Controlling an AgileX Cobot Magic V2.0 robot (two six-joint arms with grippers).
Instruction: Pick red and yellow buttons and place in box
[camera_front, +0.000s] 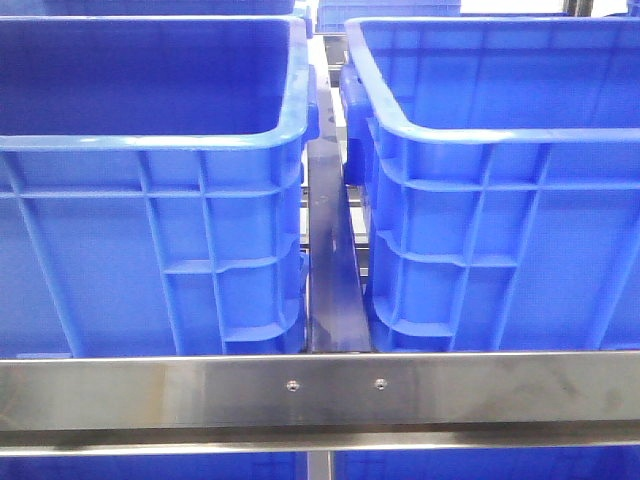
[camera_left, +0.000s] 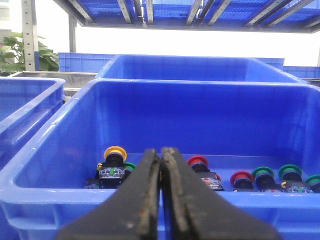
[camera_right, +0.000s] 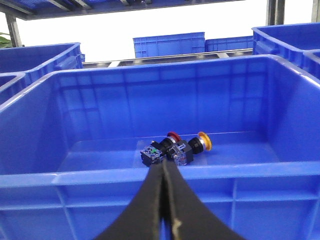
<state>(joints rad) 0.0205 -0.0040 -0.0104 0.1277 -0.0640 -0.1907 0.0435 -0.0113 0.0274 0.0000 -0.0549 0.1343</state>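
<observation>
While the front view takes in only the outer walls of two blue bins, the left bin (camera_front: 150, 200) and the right bin (camera_front: 500, 200), standing side by side behind a steel rail (camera_front: 320, 390) with a narrow gap between them, neither arm nor any button shows there. Seen from the left wrist, the left gripper (camera_left: 161, 200) has its two dark fingers pressed together with nothing between them, and it hangs just outside the near rim of a blue supply bin (camera_left: 50, 190). On that bin's floor lie several push buttons: a yellow button (camera_left: 115, 152) standing on its black body, a red button (camera_left: 197, 161) just past the fingertips, a second red button (camera_left: 242, 177) further along, and green buttons (camera_left: 263, 174) in a row beside it, one more green cap peeping out next to the yellow one. From the right wrist, the right gripper (camera_right: 165, 200) is likewise closed tight and empty, poised outside the near wall of another blue box (camera_right: 280, 195). Inside this box, near the middle of the floor, a red-capped button (camera_right: 173, 136) and a yellow-capped button (camera_right: 204, 141) lie on their sides, touching each other. No brand, label or lettering can be read on the bins or the buttons; any marks on the button bodies are too small to tell.
</observation>
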